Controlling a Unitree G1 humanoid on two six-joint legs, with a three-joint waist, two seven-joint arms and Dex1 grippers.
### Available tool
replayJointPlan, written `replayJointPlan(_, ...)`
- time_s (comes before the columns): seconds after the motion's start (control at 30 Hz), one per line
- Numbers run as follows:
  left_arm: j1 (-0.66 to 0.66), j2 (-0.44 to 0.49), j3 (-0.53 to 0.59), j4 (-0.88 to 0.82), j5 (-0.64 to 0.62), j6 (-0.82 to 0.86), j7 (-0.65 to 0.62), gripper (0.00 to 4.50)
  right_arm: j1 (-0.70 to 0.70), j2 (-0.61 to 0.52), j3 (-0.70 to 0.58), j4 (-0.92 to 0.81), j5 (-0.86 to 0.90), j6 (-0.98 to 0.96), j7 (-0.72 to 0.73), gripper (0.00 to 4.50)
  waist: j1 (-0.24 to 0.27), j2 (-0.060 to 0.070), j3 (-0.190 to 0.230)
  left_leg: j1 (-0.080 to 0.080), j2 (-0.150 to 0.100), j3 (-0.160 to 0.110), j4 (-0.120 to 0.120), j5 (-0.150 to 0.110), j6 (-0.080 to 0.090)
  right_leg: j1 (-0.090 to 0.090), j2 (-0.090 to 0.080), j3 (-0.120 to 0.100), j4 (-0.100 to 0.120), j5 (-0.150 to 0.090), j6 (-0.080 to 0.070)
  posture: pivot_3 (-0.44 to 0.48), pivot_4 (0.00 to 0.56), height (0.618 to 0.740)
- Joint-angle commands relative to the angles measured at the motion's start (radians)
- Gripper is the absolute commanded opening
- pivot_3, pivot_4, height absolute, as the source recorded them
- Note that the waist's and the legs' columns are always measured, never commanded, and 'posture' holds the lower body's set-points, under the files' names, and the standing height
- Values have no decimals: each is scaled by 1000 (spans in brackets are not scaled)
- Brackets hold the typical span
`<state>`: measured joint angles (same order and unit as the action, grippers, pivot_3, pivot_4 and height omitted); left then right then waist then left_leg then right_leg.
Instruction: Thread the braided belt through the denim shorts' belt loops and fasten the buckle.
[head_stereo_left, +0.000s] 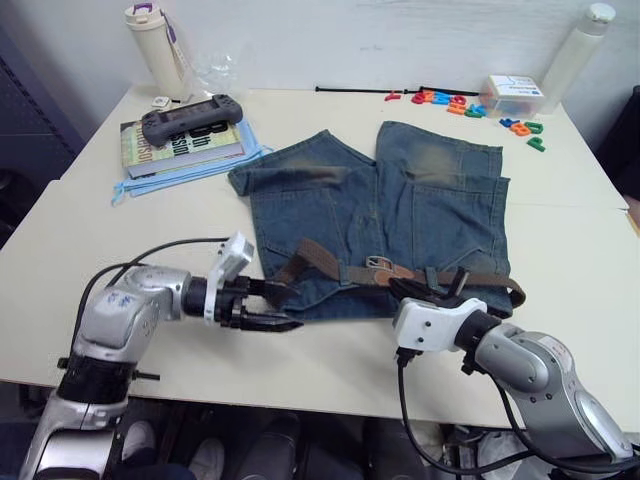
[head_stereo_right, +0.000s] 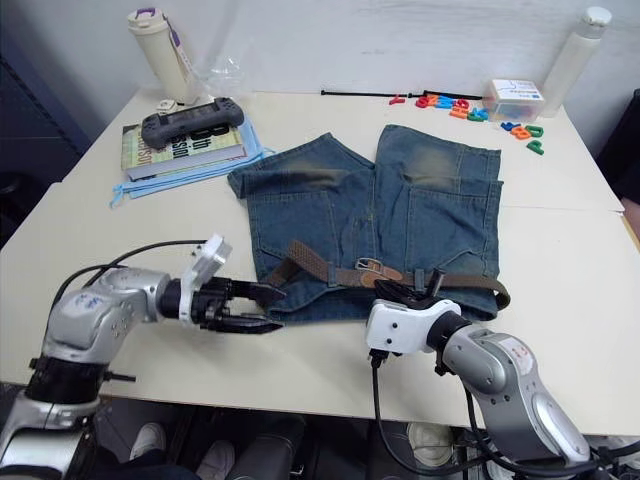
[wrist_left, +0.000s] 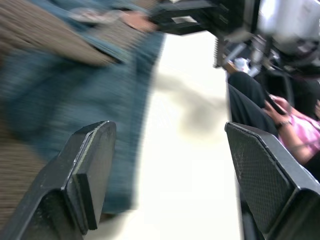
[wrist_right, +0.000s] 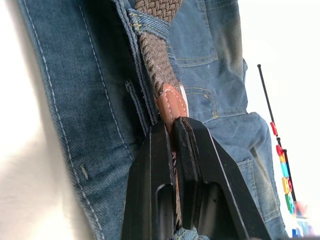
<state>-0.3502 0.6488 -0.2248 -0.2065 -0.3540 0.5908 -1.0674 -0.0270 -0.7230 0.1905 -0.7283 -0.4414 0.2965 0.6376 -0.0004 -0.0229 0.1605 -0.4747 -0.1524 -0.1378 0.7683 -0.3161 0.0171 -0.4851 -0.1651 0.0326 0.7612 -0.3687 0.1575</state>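
The denim shorts (head_stereo_left: 400, 200) lie flat on the table, waistband toward me. Along the waistband runs the braided belt (head_stereo_left: 330, 262), with its silver buckle (head_stereo_left: 378, 263) near the middle. In the right wrist view the belt passes under a belt loop (wrist_right: 150, 22). My right gripper (wrist_right: 172, 125) is shut on the belt's brown leather tip (wrist_right: 171, 102) at the waistband's right part (head_stereo_left: 452, 285). My left gripper (head_stereo_left: 285, 307) is open at the waistband's left corner, with the table edge of the shorts between its fingers (wrist_left: 92, 170).
A book with a grey game controller (head_stereo_left: 190, 117) sits at the far left, beside a white bottle (head_stereo_left: 155, 45). Coloured letters (head_stereo_left: 455, 103), a small box (head_stereo_left: 515, 95) and a second bottle (head_stereo_left: 580, 45) stand at the back right. A person in pink (wrist_left: 295, 135) sits beyond the table's edge.
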Motion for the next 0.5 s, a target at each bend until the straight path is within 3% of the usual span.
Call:
replayJointPlan(0.03,59,80,-67,67,126,-128,-26,3834,-19,-15,-72,-61,6,-23,9,0,0,0,-1,0,0,0,0,0,0,0,0,0,0,0,0,0,150,655)
replayJointPlan(0.3,116,111,-60,69,141,-171,-7,3834,-65,-18,-116,-46,-10,-49,6,0,-2,1,-3,2,1,0,0,-1,0,2,0,0,0,-1,-1,0,150,655)
replayJointPlan(0.5,158,134,-29,64,137,-189,1,3834,-120,-97,-275,15,80,-93,55,0,-4,1,-4,4,2,2,-1,-3,4,2,1,-1,1,-1,-1,0,150,655)
